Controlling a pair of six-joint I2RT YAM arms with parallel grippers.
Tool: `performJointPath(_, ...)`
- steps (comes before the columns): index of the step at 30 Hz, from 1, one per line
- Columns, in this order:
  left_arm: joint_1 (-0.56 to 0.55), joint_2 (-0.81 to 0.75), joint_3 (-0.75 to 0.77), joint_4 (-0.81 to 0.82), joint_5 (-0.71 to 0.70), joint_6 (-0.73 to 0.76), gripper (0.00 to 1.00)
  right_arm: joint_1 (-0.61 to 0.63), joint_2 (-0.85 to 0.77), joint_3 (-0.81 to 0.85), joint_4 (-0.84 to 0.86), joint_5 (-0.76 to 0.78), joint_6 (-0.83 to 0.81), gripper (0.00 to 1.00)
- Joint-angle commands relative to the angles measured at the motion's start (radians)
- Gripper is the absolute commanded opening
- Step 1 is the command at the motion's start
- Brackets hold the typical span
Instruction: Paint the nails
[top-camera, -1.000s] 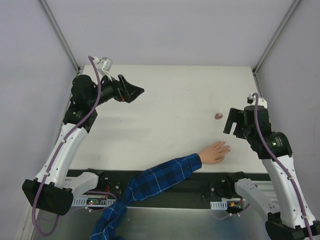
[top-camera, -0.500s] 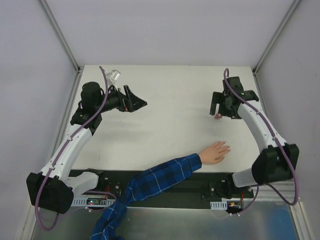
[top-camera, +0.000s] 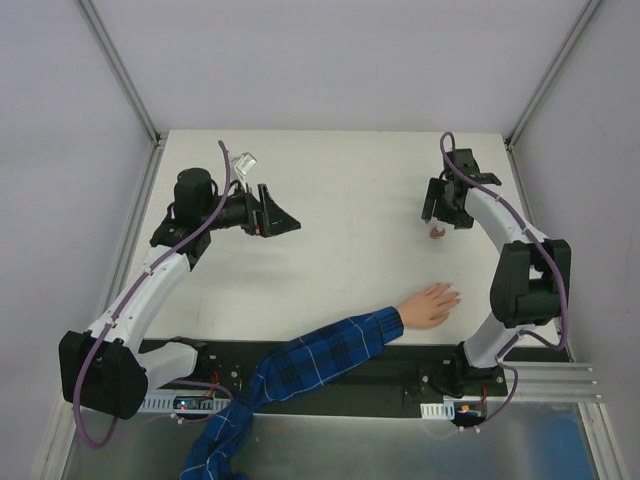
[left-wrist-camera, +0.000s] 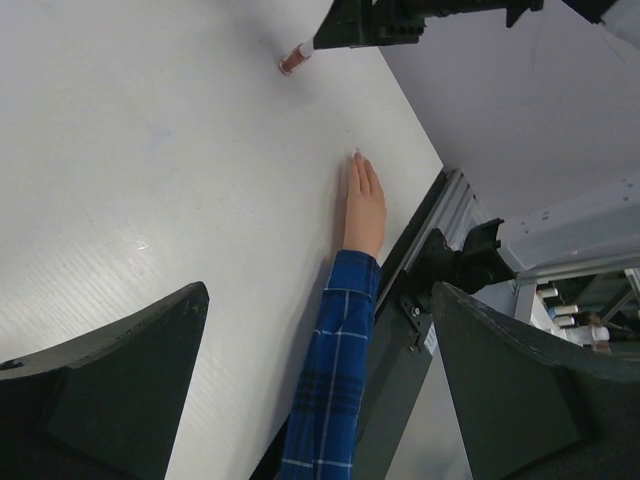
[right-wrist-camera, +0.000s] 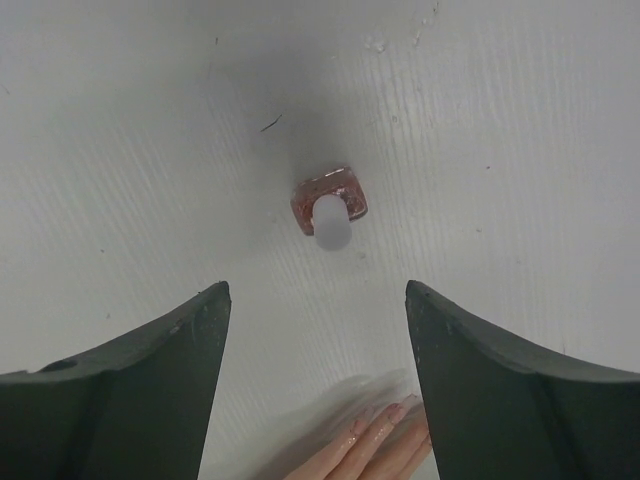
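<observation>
A pale hand (top-camera: 430, 303) in a blue-and-white plaid sleeve (top-camera: 330, 350) lies flat near the table's front edge. Its nails (right-wrist-camera: 404, 408) show glossy at the bottom of the right wrist view, and tiny in the left wrist view (left-wrist-camera: 357, 156). A small dark reddish bottle (top-camera: 437, 231) with a white cap (right-wrist-camera: 331, 222) stands beyond the fingertips. My right gripper (top-camera: 441, 207) hovers over the bottle, open (right-wrist-camera: 316, 292), with nothing between its fingers; the bottle sits just ahead of the tips. My left gripper (top-camera: 281, 222) hangs open (left-wrist-camera: 320, 300) over the far left of the table, empty.
The white table (top-camera: 340, 190) is bounded by grey walls and metal corner posts (top-camera: 120, 70). A black front rail (top-camera: 340, 378) with electronics runs under the sleeve. In the left wrist view the right arm (left-wrist-camera: 400, 20) reaches over the bottle (left-wrist-camera: 293, 60).
My right arm swung from the near right up and left to above the bottle. My left gripper drifted slightly right and nearer. The hand stayed still.
</observation>
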Motion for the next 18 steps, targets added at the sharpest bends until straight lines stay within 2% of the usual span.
performJointPath(1,-0.016,0.019,-0.020,0.027,0.073,0.032,0.92,-0.023,0.074,0.053,0.034,0.016,0.016,0.73)
performJointPath(6,-0.040,0.023,-0.021,0.027,0.076,0.042,0.92,-0.027,0.128,0.070,0.054,0.041,0.016,0.64)
performJointPath(8,-0.048,0.025,-0.023,0.027,0.076,0.043,0.92,-0.029,0.144,0.070,0.064,0.044,0.016,0.54)
performJointPath(12,-0.059,0.033,-0.026,0.027,0.077,0.045,0.92,-0.032,0.150,0.050,0.084,0.058,0.016,0.52)
performJointPath(16,-0.059,0.040,-0.023,0.027,0.079,0.043,0.92,-0.032,0.150,0.037,0.100,0.063,0.006,0.42)
performJointPath(18,-0.059,0.046,-0.024,0.027,0.077,0.043,0.92,-0.033,0.154,0.037,0.105,0.061,-0.007,0.41)
